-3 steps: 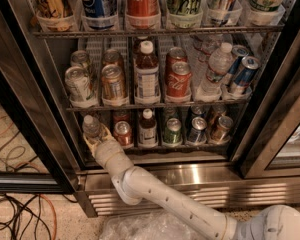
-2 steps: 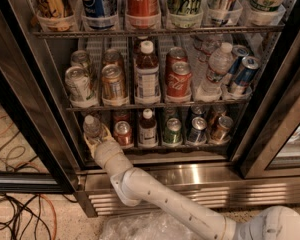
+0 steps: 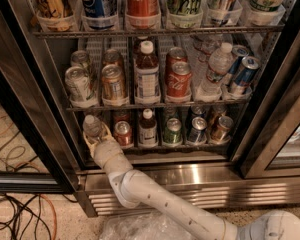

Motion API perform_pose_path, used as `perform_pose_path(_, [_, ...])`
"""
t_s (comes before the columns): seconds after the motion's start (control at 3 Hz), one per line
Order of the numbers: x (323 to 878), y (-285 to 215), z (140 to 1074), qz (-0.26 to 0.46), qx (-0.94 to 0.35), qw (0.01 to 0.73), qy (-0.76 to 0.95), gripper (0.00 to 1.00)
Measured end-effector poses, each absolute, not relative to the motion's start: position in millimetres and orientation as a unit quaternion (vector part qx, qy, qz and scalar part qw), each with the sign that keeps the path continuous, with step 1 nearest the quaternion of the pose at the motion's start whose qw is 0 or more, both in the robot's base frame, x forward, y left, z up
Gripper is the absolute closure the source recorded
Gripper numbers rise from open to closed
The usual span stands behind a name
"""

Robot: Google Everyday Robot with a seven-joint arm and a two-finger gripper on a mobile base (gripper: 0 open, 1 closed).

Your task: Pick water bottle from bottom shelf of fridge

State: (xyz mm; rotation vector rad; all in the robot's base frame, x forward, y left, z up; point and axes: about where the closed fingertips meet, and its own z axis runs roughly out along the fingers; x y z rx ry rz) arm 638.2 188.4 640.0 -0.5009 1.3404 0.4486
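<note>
The fridge (image 3: 155, 179) stands open with its steel frame and base grille. On the bottom shelf (image 3: 190, 146), at the far left, a small clear water bottle (image 3: 92, 127) with a pale cap stands upright. My gripper (image 3: 96, 136) reaches up from the white arm at the lower right, and its pale fingers sit around the bottle's lower body. The bottle's base is hidden behind the gripper.
The bottom shelf also holds a copper can (image 3: 123, 132), a dark bottle with white label (image 3: 148, 129) and several cans to the right. The tier above holds cans, a dark bottle and a taller clear bottle (image 3: 214, 70). Cables (image 3: 20, 219) lie on the floor at left.
The arm has shifted very slightly; the gripper stays around the water bottle at the shelf's left end. Nothing else has moved.
</note>
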Motion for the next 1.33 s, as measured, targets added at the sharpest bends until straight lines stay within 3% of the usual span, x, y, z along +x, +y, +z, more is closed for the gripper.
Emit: perform_pose_path(1.33, [605, 177, 669, 0.181, -0.248, 0.762, 0.570, 1.00])
